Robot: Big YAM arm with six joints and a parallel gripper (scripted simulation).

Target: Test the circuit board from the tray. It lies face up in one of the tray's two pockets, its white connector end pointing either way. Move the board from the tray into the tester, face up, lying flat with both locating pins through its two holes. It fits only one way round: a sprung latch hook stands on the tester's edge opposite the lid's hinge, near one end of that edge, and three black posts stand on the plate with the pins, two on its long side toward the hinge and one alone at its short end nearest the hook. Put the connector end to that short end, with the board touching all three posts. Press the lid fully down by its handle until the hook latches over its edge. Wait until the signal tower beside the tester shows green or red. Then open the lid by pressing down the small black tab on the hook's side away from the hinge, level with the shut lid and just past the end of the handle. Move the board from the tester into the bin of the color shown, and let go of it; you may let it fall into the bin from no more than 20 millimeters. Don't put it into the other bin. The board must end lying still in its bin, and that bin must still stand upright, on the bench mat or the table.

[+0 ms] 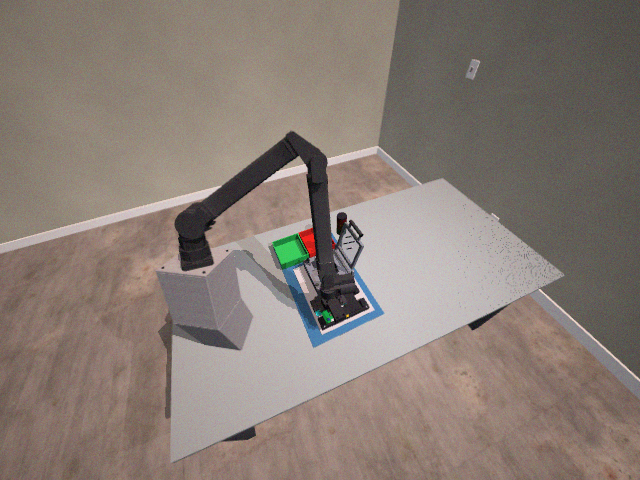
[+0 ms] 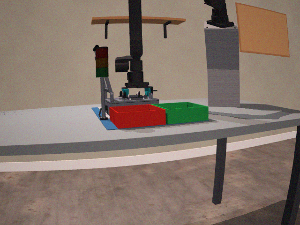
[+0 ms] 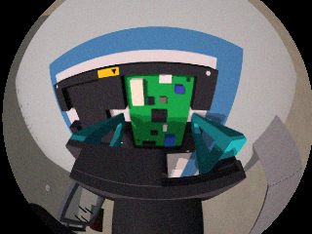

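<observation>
The green circuit board point(image 3: 158, 112) lies face up in a pocket of the black tray point(image 3: 78, 94). My gripper point(image 3: 159, 132) is open, with one teal finger on each long side of the board; I cannot tell whether they touch it. In the top view the gripper point(image 1: 336, 299) hangs low over the tray point(image 1: 341, 310), and a bit of the board point(image 1: 326, 314) shows beside it. The tester point(image 1: 336, 266) stands behind the tray with its lid point(image 1: 350, 248) raised. The signal tower point(image 2: 101, 62) shows dull red, amber and green bands, none plainly lit.
The red bin point(image 2: 137, 115) and the green bin point(image 2: 183, 111) stand side by side on the blue mat point(image 1: 310, 330), beyond the tester. The arm's grey pedestal point(image 1: 204, 302) stands at the table's edge. The arm's forearm hangs straight down over the tester.
</observation>
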